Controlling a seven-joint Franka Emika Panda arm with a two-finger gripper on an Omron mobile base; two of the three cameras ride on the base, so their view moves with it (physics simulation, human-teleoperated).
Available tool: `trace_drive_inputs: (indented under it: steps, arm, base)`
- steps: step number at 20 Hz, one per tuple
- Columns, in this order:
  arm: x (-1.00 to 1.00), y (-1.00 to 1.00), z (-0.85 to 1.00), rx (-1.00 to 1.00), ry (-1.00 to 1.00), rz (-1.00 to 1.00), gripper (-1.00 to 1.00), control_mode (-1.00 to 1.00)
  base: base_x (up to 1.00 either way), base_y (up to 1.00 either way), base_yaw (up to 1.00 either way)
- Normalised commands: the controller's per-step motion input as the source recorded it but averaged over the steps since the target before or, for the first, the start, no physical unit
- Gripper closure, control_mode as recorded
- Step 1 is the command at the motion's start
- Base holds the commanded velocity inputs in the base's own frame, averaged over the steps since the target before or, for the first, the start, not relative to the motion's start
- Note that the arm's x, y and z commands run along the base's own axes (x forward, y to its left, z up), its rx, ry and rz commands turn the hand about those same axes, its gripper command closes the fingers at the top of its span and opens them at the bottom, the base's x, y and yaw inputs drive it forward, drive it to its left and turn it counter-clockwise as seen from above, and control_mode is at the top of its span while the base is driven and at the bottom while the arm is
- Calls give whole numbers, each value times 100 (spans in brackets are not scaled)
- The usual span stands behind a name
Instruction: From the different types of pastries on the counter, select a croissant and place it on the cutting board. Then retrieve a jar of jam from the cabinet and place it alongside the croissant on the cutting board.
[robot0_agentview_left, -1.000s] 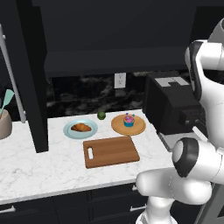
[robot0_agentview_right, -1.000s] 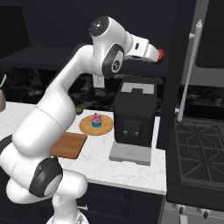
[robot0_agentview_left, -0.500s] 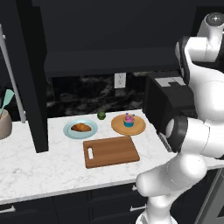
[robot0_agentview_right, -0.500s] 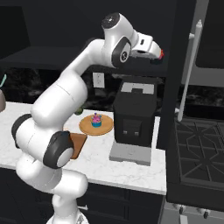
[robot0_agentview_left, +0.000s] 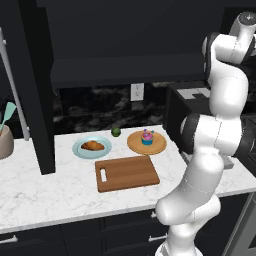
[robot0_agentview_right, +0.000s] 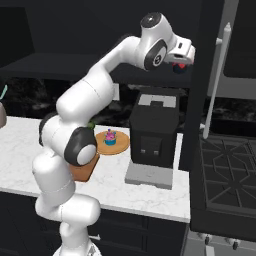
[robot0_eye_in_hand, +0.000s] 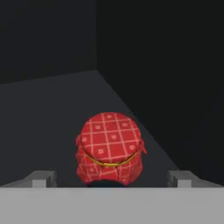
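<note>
Fingertips are showing at the bottom edge of the hand view, standing wide apart with the jar of jam between them; the gripper is gaping open, and, in the lower middle of that picture, the jar of jam is sitting on the dark floor of the cabinet, its red checked cloth top facing the camera; whether the tips are touching the jar cannot be told. In the right base view the hand is reaching toward the upper right of the frame, with a spot of red showing at its end. Lower in the left base view, the cutting board is lying bare at centre on the counter; beyond it, the croissant is resting on a pale blue plate, left of centre, and the cupcake is standing on a round wooden plate, with a small green fruit lying between the two plates.
</note>
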Motion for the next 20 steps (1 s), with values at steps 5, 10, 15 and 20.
trace_drive_inputs:
  steps: [5, 10, 15, 20]
  arm:
    - [37, -20, -1, 5, 2, 0, -100, -100]
    - [10, -13, -27, 0, 0, 0, 100, -100]
    - [-1, -9, -53, 0, 0, 0, 100, -100]
    - [-3, -22, -40, 0, -5, 0, 100, -100]
  base:
    - [0, 0, 0]
    - [0, 0, 0]
    - [0, 0, 0]
    - [0, 0, 0]
